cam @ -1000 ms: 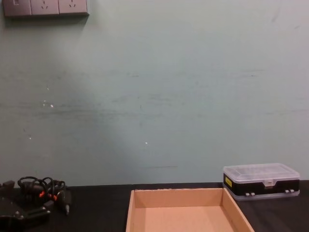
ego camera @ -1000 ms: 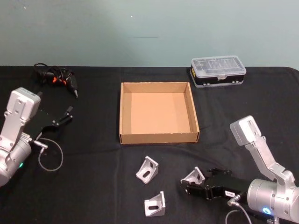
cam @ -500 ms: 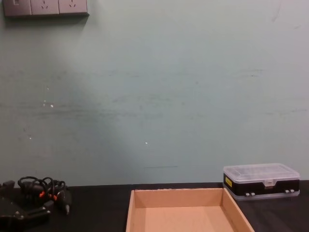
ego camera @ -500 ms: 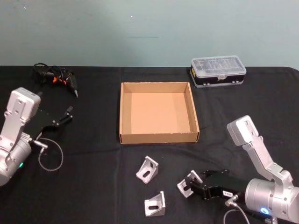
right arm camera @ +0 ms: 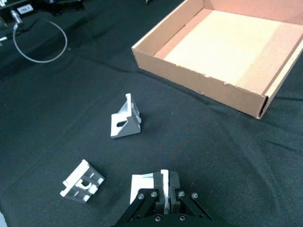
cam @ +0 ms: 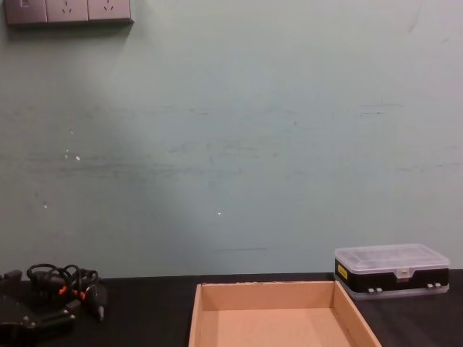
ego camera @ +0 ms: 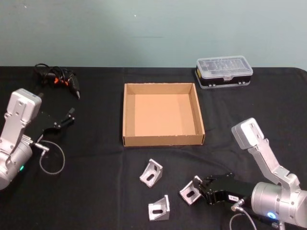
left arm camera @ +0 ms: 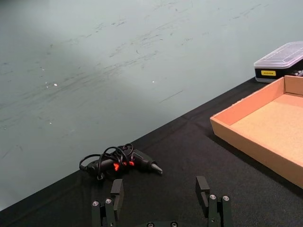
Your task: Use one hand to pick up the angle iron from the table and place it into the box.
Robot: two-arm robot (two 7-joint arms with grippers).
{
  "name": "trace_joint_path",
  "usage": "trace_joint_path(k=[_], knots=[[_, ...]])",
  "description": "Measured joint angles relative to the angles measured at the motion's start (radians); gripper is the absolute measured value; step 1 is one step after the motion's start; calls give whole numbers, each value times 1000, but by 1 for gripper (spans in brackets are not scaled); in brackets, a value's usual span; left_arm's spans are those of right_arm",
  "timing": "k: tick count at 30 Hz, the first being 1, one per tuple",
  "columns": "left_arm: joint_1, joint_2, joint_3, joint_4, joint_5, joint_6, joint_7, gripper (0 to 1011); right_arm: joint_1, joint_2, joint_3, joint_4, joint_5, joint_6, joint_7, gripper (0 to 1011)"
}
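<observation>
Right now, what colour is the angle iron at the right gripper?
Silver-grey metal angle iron; the right wrist view shows it best.

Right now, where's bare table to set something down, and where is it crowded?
Bare table lies between the box and the left end effector, and right of the box, nearer than the plastic case. Crowded: nearer than the box, two angle irons beside the right end effector, shut on a third angle iron.

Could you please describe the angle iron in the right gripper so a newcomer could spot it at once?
Start at the cardboard box mid-table; three silver brackets lie on the black table between it and the robot. The held angle iron is the rightmost, nearest the right arm. Unlike the two free angle irons, it sits clamped in the right gripper.
</observation>
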Motion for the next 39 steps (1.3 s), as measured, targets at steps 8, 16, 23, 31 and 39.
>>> trace_joint_path(k=[8,16,23,31,39], knots=[[0,0,0,0,0,0,0,1000,-38,5,49,-48,-4,-48,-6,80],[0,0,0,0,0,0,0,1000,-6,-20,102,-106,-25,-91,-30,80],[0,0,0,0,0,0,0,1000,105,-86,84,-57,-69,-95,-36,80],[0,0,0,0,0,0,0,1000,258,-177,21,98,-138,-79,-21,80],[0,0,0,0,0,0,0,1000,350,-243,-8,248,-184,-67,-13,80]])
